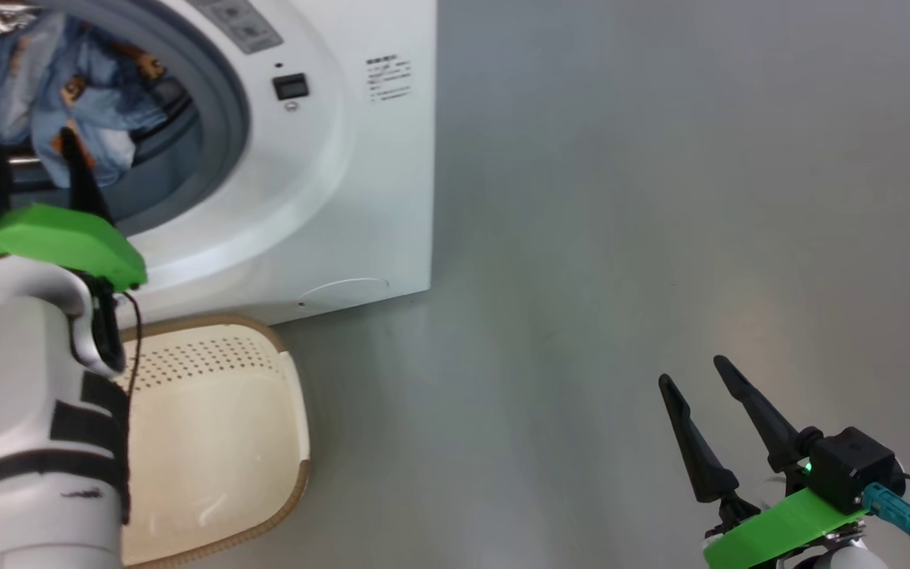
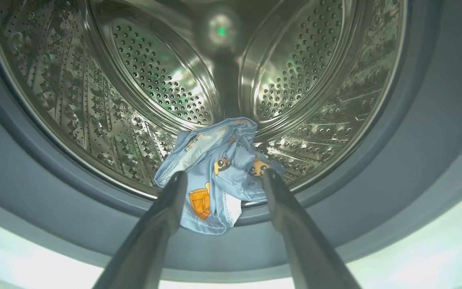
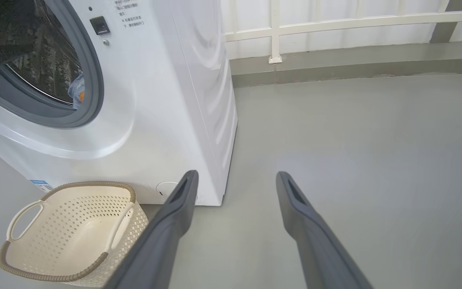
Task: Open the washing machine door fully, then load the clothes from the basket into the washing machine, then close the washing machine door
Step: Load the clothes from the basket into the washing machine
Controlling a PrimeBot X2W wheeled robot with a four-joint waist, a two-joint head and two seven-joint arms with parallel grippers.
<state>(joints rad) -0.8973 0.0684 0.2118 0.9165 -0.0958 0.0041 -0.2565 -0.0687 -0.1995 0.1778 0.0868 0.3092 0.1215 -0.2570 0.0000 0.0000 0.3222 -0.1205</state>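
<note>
The white washing machine [image 1: 360, 190] stands with its round opening uncovered; the door itself is out of view. A blue garment printed with orange figures [image 2: 219, 176] lies over the drum's front lip, partly draped on the grey gasket [image 2: 34, 188]. My left gripper [image 2: 225, 173] is open right at the mouth, one finger on each side of the garment, not pinching it. The head view shows this gripper [image 1: 32, 146] in front of the clothes [image 1: 68, 95]. The cream basket [image 1: 210, 365] sits on the floor below the opening, nothing in it. My right gripper [image 1: 708, 379] hangs open over bare floor.
The grey floor [image 1: 660, 197] stretches to the right of the machine. A white railing and low wall [image 3: 335, 20] run behind it. The round flap [image 1: 343, 291] sits low on the washer's front, to the right of the basket [image 3: 130, 233]. A blue sticker [image 3: 40, 185] marks its lower left.
</note>
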